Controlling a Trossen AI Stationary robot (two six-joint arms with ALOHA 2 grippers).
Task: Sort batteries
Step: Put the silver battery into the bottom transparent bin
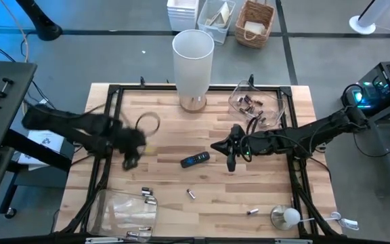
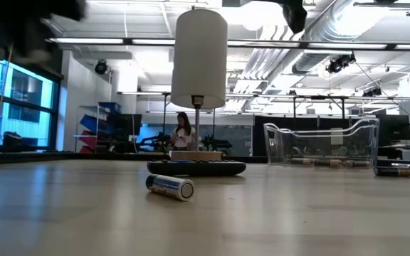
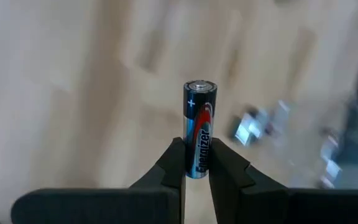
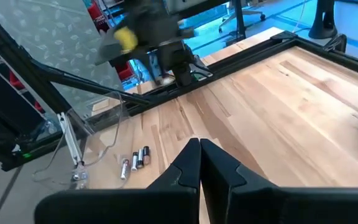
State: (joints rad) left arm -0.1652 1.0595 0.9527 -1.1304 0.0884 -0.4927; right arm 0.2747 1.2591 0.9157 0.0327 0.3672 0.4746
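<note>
While left pincer (image 3: pixel 196 167) pinches a battery (image 3: pixel 199 127), right pincer (image 4: pixel 200 163) pressed together, remote (image 1: pixel 195 160) between.

White cylindrical lamp (image 1: pixel 193 68) at the table's far edge, black remote (image 1: pixel 195 160) mid-table.
</note>
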